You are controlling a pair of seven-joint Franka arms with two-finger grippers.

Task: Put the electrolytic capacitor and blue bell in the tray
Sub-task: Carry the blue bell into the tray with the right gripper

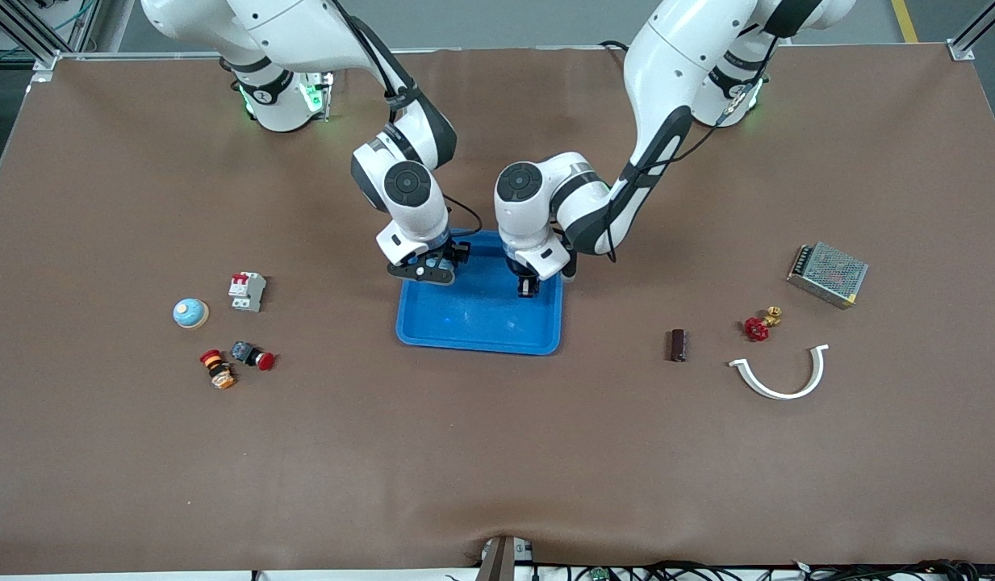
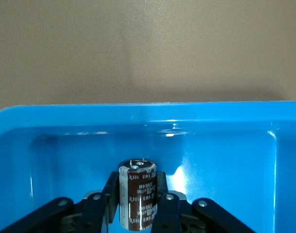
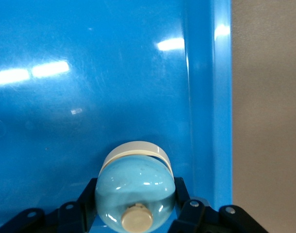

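bright blue tray (image 1: pixel 465 327), pale blue bell (image 3: pixel 134 190), brown capacitor (image 2: pixel 137 195)

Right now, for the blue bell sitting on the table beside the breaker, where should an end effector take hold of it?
Come straight down from above and close across the blue bell low down, just above its beige base. It sits upright, button up, and the smooth dome would likely shed a higher grip.

1. We see the capacitor (image 2: pixel 137 196) whole in the left wrist view.
2. The bell (image 3: pixel 134 193) — base half hidden.
3. The tray (image 1: pixel 432 331) partly covered by both wrists.
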